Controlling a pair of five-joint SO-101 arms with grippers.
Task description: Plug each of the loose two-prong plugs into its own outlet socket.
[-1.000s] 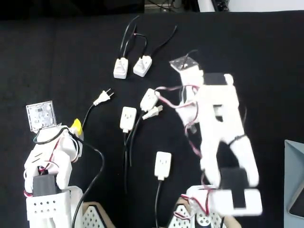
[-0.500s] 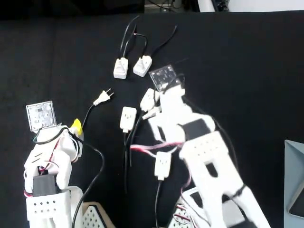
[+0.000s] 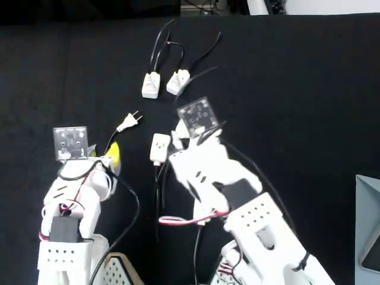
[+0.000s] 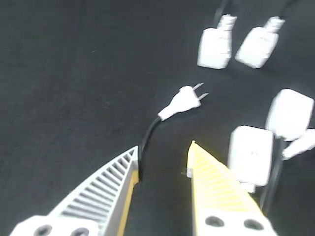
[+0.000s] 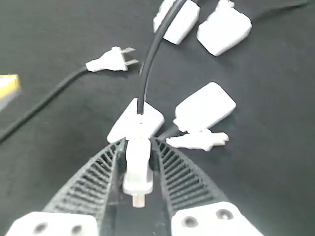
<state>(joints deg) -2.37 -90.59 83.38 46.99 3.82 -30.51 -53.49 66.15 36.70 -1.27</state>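
The right gripper (image 5: 138, 142), jaws closed on a white plug (image 5: 137, 172), has just swung in from the right. It seemingly sits over a socket (image 5: 135, 123) at frame centre, not yet ready for insertion. The left gripper (image 4: 163, 146), jaws open, has advanced toward the loose plug (image 4: 183, 101).

Left arm (image 3: 71, 199) folded at near left, wrist tipped toward far side. Left claw (image 4: 163, 147) held low, fingers spread apart. Right arm (image 3: 249, 214) stretched from near right toward centre. Right claw (image 5: 138, 145) clamped on white plug (image 5: 138, 169).
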